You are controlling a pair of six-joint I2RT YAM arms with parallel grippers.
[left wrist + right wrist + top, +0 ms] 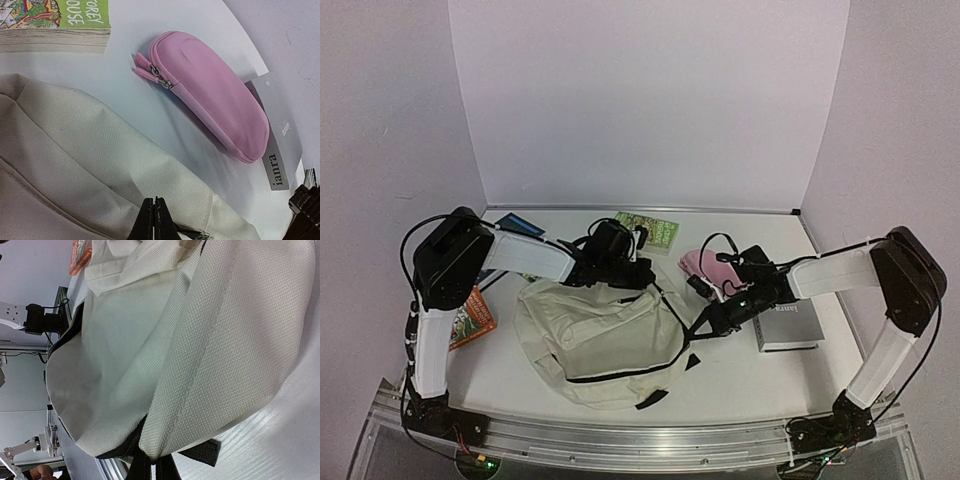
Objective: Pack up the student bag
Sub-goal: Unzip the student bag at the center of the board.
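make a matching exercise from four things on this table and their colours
Things:
1 student bag
2 pencil case
3 book at the back wall
4 book at the left edge

Colours:
a orange
b cream
c green
d pink

Pairs: 1-b; 2-d; 3-c; 4-a

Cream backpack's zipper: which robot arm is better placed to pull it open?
Probably left. The left gripper, shut, sits beside the metal zipper pull on the cream fabric backpack; the right gripper is pinching the backpack's corner by a black strap.
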